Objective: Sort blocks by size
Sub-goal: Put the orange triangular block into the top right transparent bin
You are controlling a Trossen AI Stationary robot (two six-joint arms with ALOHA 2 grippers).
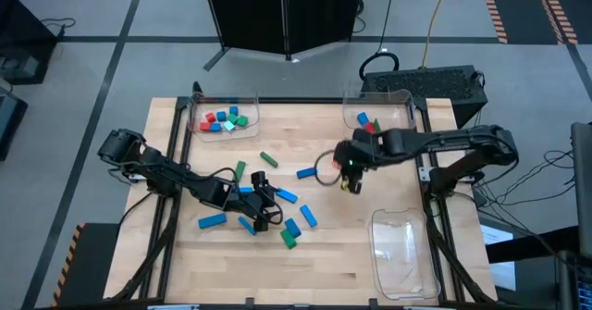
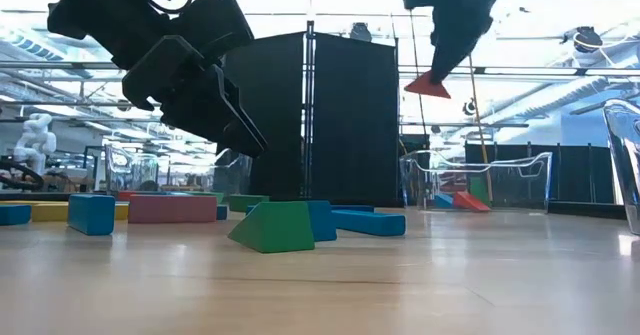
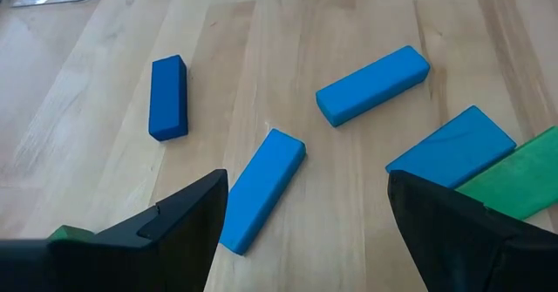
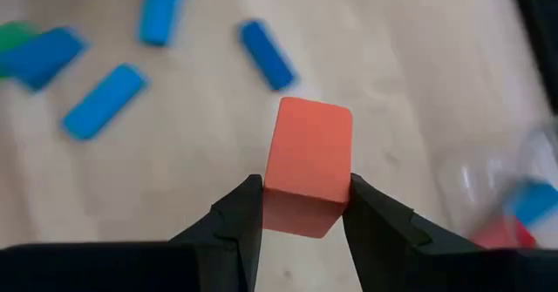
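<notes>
Wooden table [image 1: 333, 264]: our right gripper [image 4: 301, 207] clamps a red block [image 4: 307, 166] aloft, presumably tray-bound; our left gripper [image 3: 301, 231], fingers apart, hovers above the blue bars.

I hold a red block [image 4: 308, 166] pinched between my right gripper's [image 4: 301, 207] fingers, lifted clear above the table. Under my left gripper [image 3: 301, 231], fingers spread wide, lie loose blue bars [image 3: 261, 189], one long bar [image 3: 373, 84] angled beside it, with a green block [image 2: 274, 226] tilted among them. More small blocks [image 1: 222, 119] in red, blue and green sit heaped together at the far left.
</notes>
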